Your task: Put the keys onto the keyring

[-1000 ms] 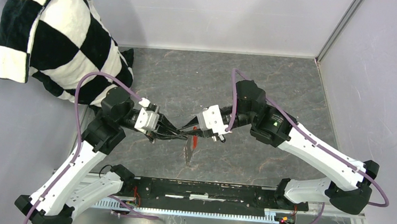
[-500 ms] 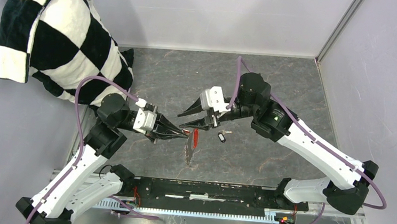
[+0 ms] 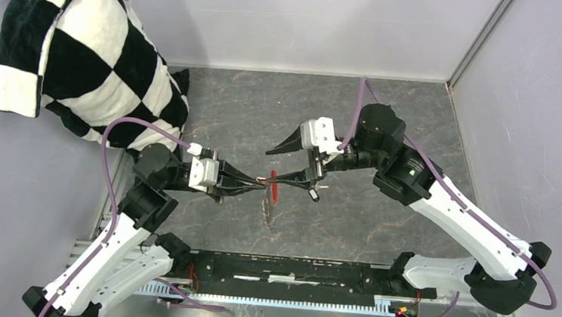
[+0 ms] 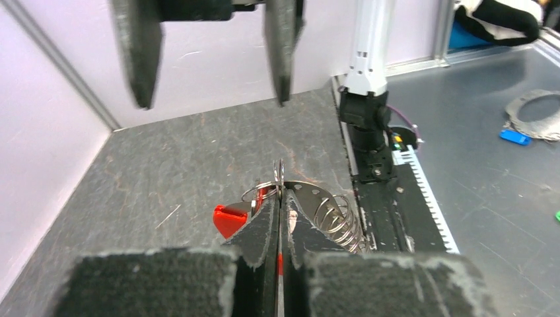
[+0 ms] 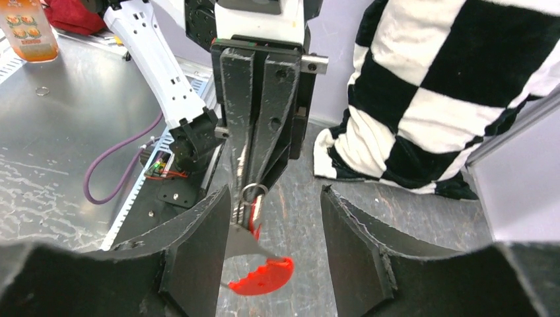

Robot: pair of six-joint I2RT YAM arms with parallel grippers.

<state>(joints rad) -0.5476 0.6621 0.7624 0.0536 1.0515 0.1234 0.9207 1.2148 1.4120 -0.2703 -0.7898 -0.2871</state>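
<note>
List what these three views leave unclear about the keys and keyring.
1. Top view: black-headed key by the right gripper too small for detail.
2. Left wrist view: keyring in plain view at the tips of the shut left gripper; whether a key is threaded unclear.
3. Same view: right gripper blurred, cut by top edge.

Light: bright, even, from overhead.
Shadows: soft and faint on the counter under the arms.
Blur: right end effector smeared in the left wrist view.
Focus: near fingers soft in both wrist views.
</note>
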